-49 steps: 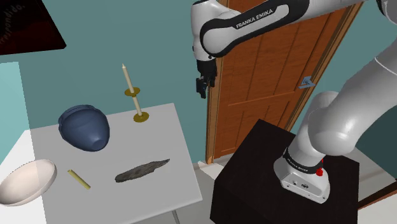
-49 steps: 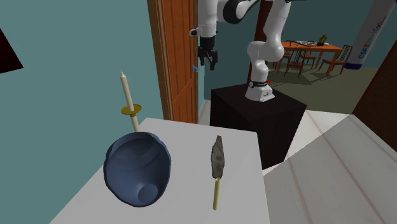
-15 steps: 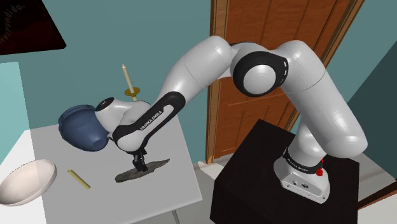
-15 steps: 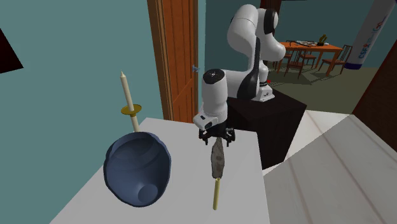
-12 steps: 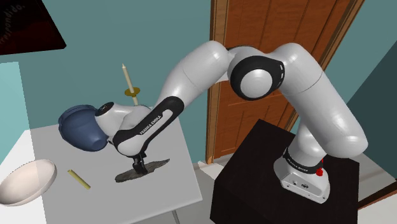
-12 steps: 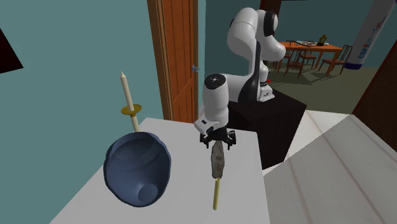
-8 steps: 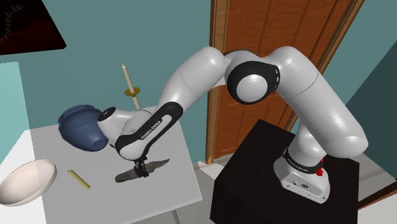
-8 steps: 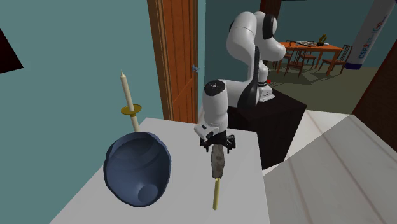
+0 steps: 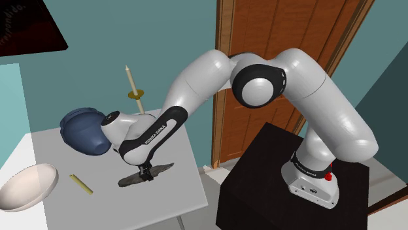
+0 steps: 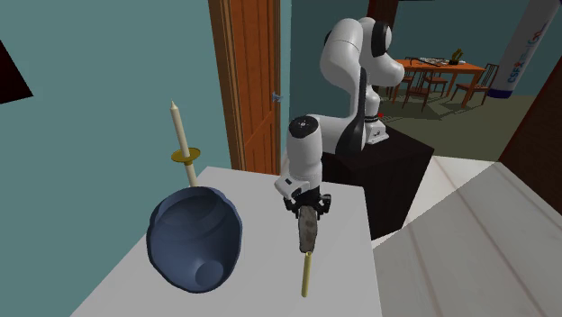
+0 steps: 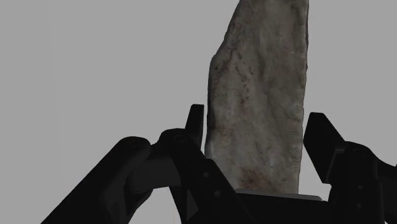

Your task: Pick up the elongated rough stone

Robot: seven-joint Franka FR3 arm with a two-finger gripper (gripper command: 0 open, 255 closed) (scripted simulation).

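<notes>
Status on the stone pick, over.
Gripper low astride the stone, grasp unconfirmed. Stone lying on table, not lifted. Yellow stick apart from it, not in the way.

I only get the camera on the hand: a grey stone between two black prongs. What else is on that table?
Observer: In the shoulder view, beyond the stone, a dark blue bowl lies tipped on its side.
Visitor: Anything else?
Observer: A thin yellowish stick lies apart from the stone, between it and a pale bowl.
Visitor: Anything tall the claw might knock?
Observer: A pale candle stands upright near the table's far edge, beyond the claw.
</notes>
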